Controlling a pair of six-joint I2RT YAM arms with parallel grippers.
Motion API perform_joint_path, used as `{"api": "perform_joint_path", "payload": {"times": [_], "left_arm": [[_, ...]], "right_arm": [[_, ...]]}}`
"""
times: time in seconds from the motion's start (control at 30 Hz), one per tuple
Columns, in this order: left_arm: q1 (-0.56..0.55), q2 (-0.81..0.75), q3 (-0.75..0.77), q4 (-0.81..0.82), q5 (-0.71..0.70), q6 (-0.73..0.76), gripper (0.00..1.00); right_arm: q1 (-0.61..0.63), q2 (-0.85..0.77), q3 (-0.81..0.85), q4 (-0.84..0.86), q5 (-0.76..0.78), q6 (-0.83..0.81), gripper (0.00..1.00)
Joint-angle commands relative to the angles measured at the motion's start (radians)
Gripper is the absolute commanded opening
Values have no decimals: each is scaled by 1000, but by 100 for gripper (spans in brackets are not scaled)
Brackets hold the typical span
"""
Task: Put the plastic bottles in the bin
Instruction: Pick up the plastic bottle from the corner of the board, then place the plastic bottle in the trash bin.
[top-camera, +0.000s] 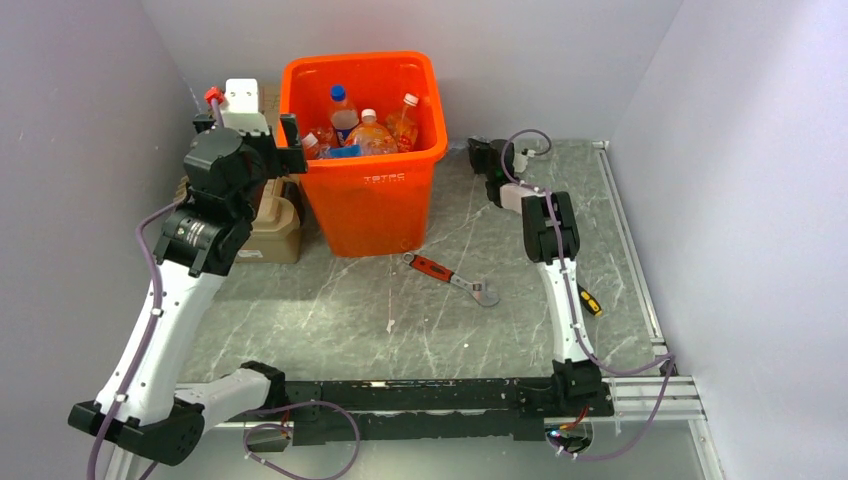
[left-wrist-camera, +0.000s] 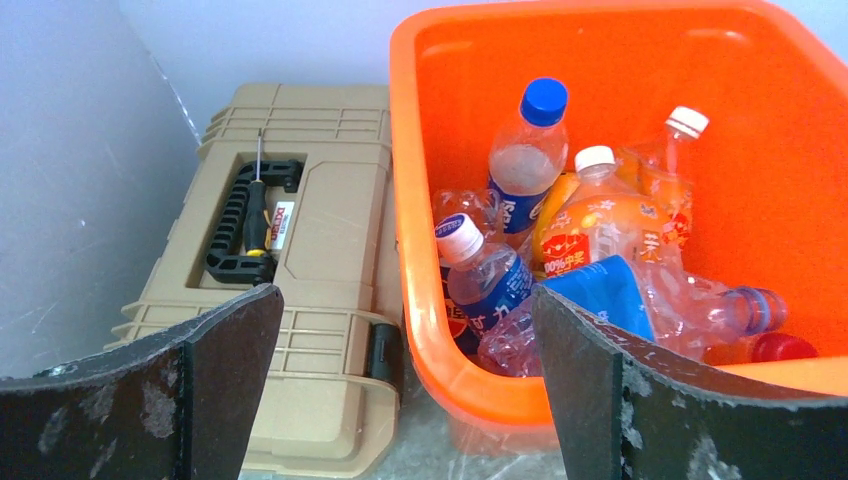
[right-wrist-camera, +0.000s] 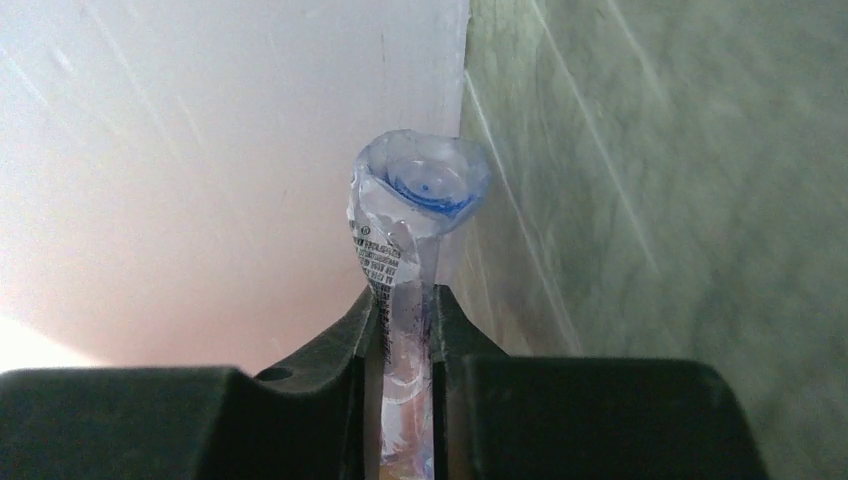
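The orange bin (top-camera: 370, 200) stands at the back of the table and holds several plastic bottles (top-camera: 372, 135). In the left wrist view they show clear and orange-tinted, with blue and white caps (left-wrist-camera: 545, 100), inside the bin (left-wrist-camera: 420, 150). My left gripper (top-camera: 248, 128) hangs open and holds nothing at the bin's left rim, over the gap between bin and toolbox (left-wrist-camera: 405, 295). My right gripper (top-camera: 485, 150) is low at the back wall, right of the bin. It is shut (right-wrist-camera: 408, 300) on a crushed clear plastic bottle (right-wrist-camera: 415, 200) whose base points away from the camera.
A tan toolbox (top-camera: 270, 235) sits against the bin's left side, with a small screwdriver (left-wrist-camera: 258, 190) in its handle recess. A red-handled wrench (top-camera: 450, 278) lies in front of the bin. A yellow-and-black tool (top-camera: 590, 300) lies by the right arm. Walls close in on the left, back and right.
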Motion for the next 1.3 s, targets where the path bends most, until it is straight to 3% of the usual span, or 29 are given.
{"api": "perform_joint_path", "payload": {"times": [0.0,0.13,0.37,0.47,0.57,0.7,0.87,1.03,1.13,1.27], "left_arm": [[-3,-46,-2,40,38,-25,99],[-3,-88,-4,64,45,-56,99],[-3,-183,-41,212,170,-142,99],[-3,-184,-35,229,249,-180,100],[-3,-164,-29,249,342,-217,99],[-3,-143,-59,330,481,-256,100],[-3,-126,-82,430,648,-236,99],[-3,-103,-40,407,899,-159,100],[-3,-82,-43,473,1132,-217,99],[-3,-8,-2,527,1287,-318,99]], "right_arm": [[4,-132,-178,50,52,-59,10],[-11,-338,-365,171,72,-101,1],[-56,-859,-624,193,99,-336,0],[-58,-1066,-688,162,102,-492,0],[-54,-1250,-746,149,64,-549,0],[-53,-1442,-717,60,-48,-664,0],[-51,-1545,-572,-102,-287,-767,0],[-51,-1619,-512,-179,-532,-805,0],[-51,-1616,-456,-244,-701,-793,0],[-48,-1641,-421,-351,-851,-810,0]]}}
